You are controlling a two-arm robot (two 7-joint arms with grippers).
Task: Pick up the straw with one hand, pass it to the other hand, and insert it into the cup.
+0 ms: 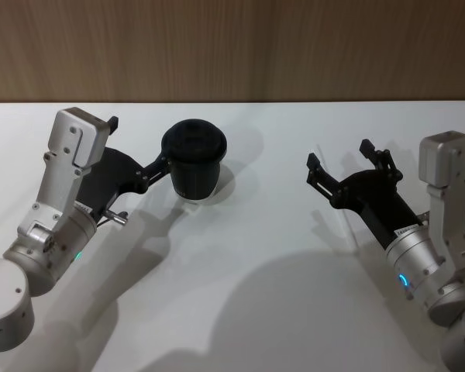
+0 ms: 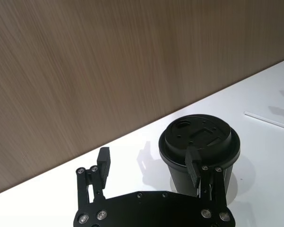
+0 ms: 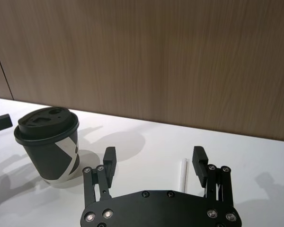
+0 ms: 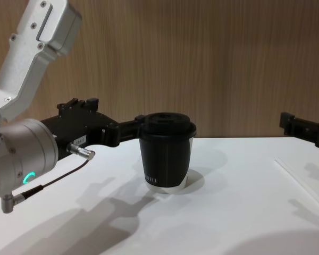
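The cup [image 1: 194, 159] stands upright on the white table [image 1: 256, 310], black, with its domed lid [image 2: 199, 137] on and small white lettering low on its side. Behind the cup runs a wooden wall [image 1: 232, 46].

The left gripper [image 1: 137, 143] is on the cup's left, at the height of the lid rim, with its fingers spread wide. The cup is not between them. One finger [image 2: 193, 165] lies right against the cup's left side just under the lid, though I cannot tell if it truly touches. The other finger [image 2: 103, 163] is out in the open air, farther from the cup. A green ring [image 4: 26, 178] glows on this arm's silver wrist, and a thin dark cable [image 4: 58, 178] hangs beside it.

The right gripper [image 1: 339, 155] is well to the right of the cup and apart from it, raised above the table, with its fingers also spread and nothing between them. A blue ring [image 1: 403, 280] glows on its wrist.

The straw [image 3: 183, 172] lies flat on the table well to the right of the cup, thin and white. It is under the right gripper, and in the right wrist view it shows between the spread fingers, closer to one of them. Neither gripper touches it
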